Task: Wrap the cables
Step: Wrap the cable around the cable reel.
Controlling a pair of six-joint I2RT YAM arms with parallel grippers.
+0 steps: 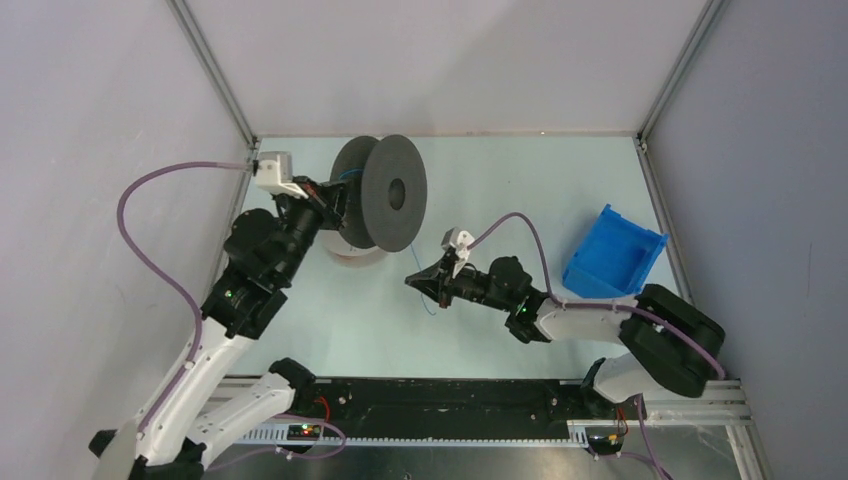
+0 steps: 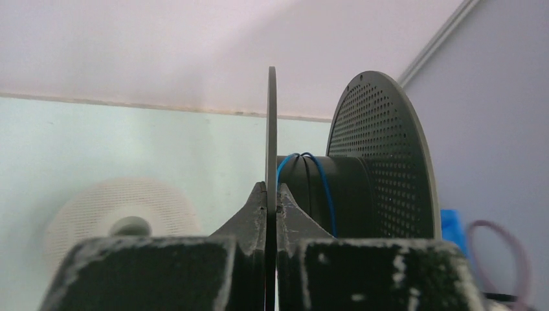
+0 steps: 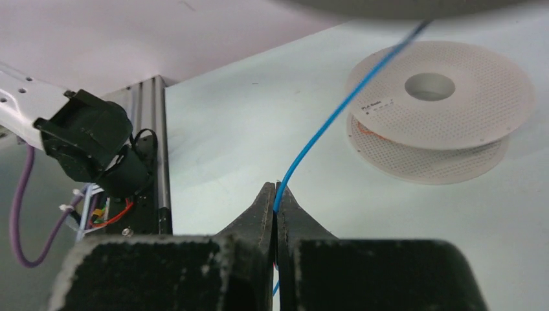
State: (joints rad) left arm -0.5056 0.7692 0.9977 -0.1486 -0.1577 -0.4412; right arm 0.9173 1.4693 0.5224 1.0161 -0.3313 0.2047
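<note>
The blue cable (image 3: 336,110) runs up into the blurred, edge-cropped dark spool (image 3: 401,5).

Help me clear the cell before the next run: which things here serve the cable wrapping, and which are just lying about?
In use:
blue cable, pinched by right gripper
dark grey spool, flange clamped by left gripper

Lying about:
white spool, flat and untouched
blue bin

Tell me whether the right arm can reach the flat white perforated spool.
Probably yes: bare table lies between the right tool and the white perforated spool, but that tool is shut on the thin blue cable and would first have to let go.
</note>
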